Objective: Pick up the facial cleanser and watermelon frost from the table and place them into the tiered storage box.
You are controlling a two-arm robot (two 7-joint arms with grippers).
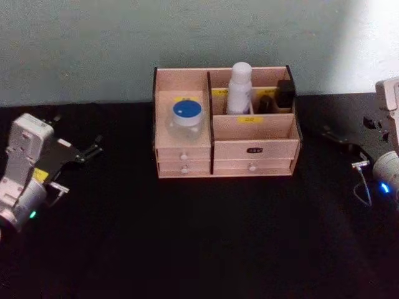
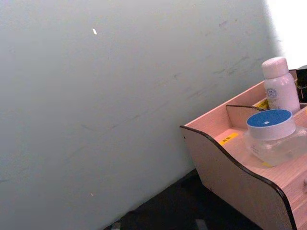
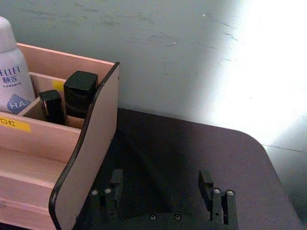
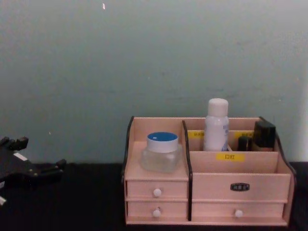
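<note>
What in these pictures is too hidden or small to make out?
- Drawers' contents: shut fronts of the box hide them, chest view.
- Yellow labels: print too small to read, head view.
- Two dark items: lower parts hidden behind the compartment wall, right wrist view.
- White bottle: cut off by the edge, right wrist view.
- Right claw: dark against the black table, head view.

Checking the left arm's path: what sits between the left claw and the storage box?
Nothing: the head view shows bare black table between the left claw and the tiered storage box.
</note>
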